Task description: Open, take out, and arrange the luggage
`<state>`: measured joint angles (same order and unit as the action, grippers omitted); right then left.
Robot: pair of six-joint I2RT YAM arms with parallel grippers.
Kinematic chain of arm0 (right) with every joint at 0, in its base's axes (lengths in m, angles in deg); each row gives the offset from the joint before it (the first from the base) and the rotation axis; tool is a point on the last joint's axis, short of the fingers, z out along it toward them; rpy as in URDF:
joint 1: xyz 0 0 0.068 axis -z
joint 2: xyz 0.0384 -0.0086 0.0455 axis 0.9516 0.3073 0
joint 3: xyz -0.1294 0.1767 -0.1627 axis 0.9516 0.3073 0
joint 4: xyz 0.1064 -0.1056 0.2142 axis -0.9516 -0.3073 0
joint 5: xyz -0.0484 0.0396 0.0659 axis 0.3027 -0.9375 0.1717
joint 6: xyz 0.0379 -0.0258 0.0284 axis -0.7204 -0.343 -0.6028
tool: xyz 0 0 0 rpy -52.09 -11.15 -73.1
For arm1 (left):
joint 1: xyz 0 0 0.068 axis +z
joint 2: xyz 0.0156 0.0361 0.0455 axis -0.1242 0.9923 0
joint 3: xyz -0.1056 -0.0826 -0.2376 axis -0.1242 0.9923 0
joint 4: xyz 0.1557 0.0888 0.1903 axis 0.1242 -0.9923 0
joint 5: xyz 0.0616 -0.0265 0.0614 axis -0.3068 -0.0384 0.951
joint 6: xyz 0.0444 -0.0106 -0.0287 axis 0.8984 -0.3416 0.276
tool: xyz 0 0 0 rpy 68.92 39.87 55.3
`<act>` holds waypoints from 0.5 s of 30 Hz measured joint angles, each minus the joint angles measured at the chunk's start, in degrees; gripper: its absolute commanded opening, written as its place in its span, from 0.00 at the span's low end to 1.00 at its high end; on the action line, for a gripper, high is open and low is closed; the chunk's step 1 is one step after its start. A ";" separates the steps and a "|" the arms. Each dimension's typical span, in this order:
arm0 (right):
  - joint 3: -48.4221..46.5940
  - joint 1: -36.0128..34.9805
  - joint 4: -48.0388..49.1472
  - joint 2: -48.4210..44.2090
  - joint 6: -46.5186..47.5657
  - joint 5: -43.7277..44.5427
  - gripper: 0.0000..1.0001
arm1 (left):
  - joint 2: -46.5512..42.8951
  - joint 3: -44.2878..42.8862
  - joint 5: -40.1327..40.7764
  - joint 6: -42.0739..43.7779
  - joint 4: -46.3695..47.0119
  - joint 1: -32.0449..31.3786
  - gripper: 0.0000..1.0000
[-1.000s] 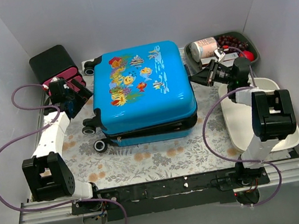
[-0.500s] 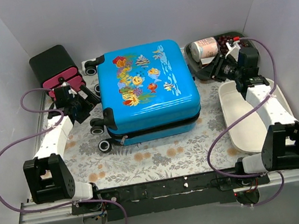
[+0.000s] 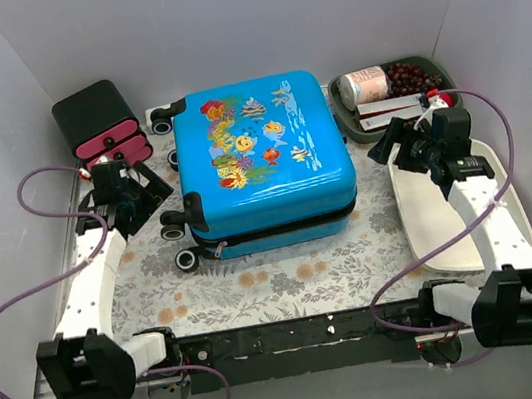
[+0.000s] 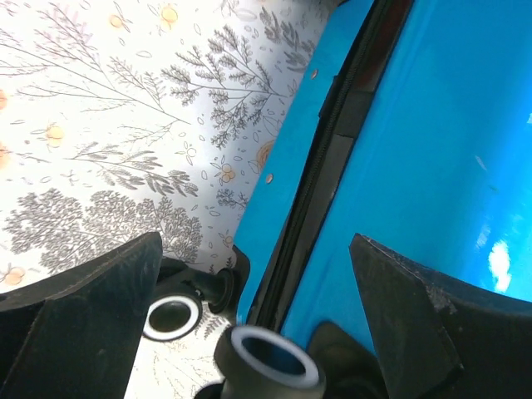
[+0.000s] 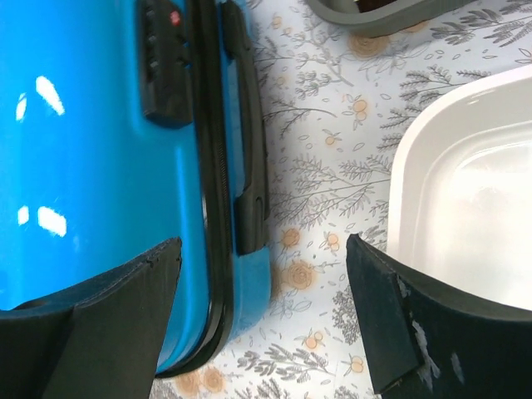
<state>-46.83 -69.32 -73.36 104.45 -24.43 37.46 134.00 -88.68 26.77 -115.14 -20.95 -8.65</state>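
Observation:
The luggage [image 3: 265, 159], a bright-blue hard-shell suitcase with a fish print, lies flat and unzipped, its lid down, in the middle of the flowered mat. My left gripper [image 3: 148, 190] stands open just left of its black wheels [image 3: 175, 232]. In the left wrist view the zipper seam [image 4: 328, 158] and two wheels [image 4: 170, 316] lie between the wide-open left gripper [image 4: 258, 324]. My right gripper [image 3: 386, 145] is open beside the case's right edge, holding nothing. The right wrist view shows the side handle [image 5: 249, 150] and combination lock [image 5: 166, 62] ahead of the right gripper [image 5: 266, 324].
A black box with pink drawers [image 3: 102, 124] stands at the back left. A dark tray [image 3: 344, 106] with a can and red grapes sits at the back right. A white tray [image 3: 452, 221] lies under my right arm. White walls enclose the table.
My right gripper has opened and drawn back from the suitcase's right edge towards the white tray. The suitcase slid slightly right, then stopped. My left arm shifted a little nearer, still open.

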 measured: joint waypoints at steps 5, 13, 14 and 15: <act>3.13 -0.02 -0.20 -7.82 1.51 -2.14 0.84 | -12.61 0.37 0.00 0.20 -3.76 0.02 0.98; 3.23 -0.02 -0.90 -8.70 4.00 -7.10 0.84 | -30.77 13.79 -23.63 1.36 0.90 -0.11 0.98; 3.21 -0.02 -1.27 -8.55 4.33 -7.74 0.84 | -31.19 15.82 -25.83 1.44 0.85 -0.13 0.98; 3.21 -0.07 -1.70 -8.52 4.79 -8.15 0.84 | -31.56 17.92 -27.76 1.66 0.52 -0.15 0.98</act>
<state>-43.62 -69.38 -75.06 95.92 -19.64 29.31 102.44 -70.75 -0.99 -113.48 -20.43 -8.80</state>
